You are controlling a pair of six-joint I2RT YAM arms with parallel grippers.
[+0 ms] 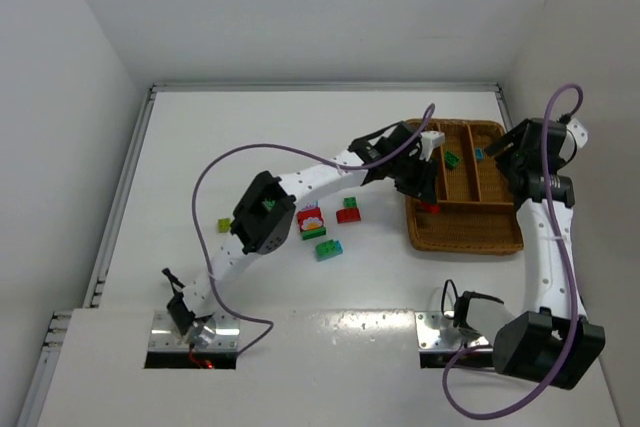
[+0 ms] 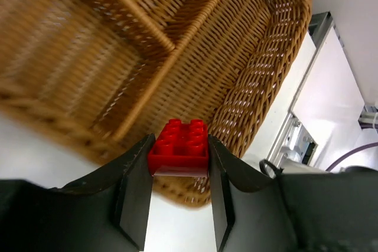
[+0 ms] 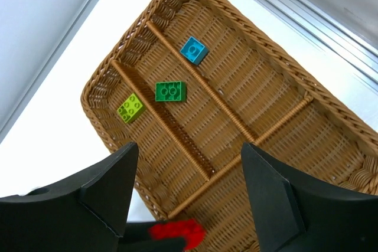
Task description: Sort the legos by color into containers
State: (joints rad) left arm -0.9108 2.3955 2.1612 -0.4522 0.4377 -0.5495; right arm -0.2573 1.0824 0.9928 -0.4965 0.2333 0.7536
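Bench is bearing a tray. Left hand is gripping a red brick over its rim, needing an empty compartment; right hand is gaping.

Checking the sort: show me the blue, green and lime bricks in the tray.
Blue brick [image 3: 194,49]: right wrist view, studded top.
Green brick [image 3: 170,91]: right wrist view, studded top.
Lime brick [image 3: 131,108]: right wrist view, studded top.

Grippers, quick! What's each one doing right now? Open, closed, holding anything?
The left gripper is shut on a red lego.
The right gripper is open, with nothing between its jaws.
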